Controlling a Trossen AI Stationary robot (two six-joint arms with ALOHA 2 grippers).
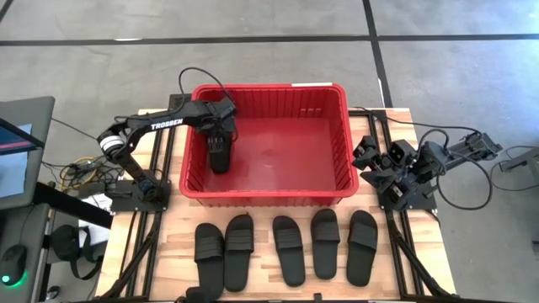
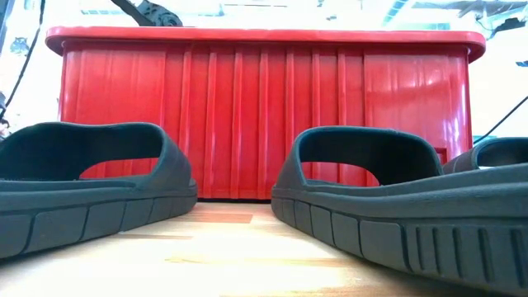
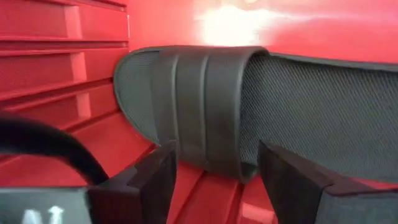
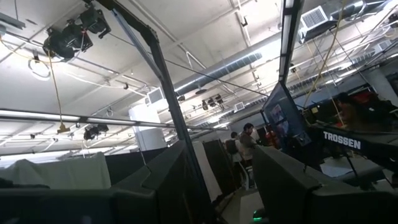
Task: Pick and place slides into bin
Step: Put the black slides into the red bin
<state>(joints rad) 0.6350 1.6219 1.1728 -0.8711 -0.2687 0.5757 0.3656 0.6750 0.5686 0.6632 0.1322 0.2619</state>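
Note:
The red bin (image 1: pixel 269 87) stands at the table's middle, toward its far edge. One black slide (image 1: pixel 220 158) lies on the bin's floor beside the left wall, footbed up. My left gripper (image 1: pixel 221 135) reaches down into the bin over it. In the left wrist view its fingers stand open (image 3: pixel 214 186) on either side of the slide's strap (image 3: pixel 199 106). Several more slides (image 1: pixel 289 248) lie in a row along the table's near edge. My right gripper (image 4: pixel 217 180) waits at the table's right, pointing up, open and empty.
In the low view two of the slides (image 2: pixel 82 181) (image 2: pixel 396 198) lie close in front of the bin's near wall (image 2: pixel 264 115). The bin's floor right of the dropped slide is bare (image 1: pixel 286 151). Cables and a monitor stand off the table's left.

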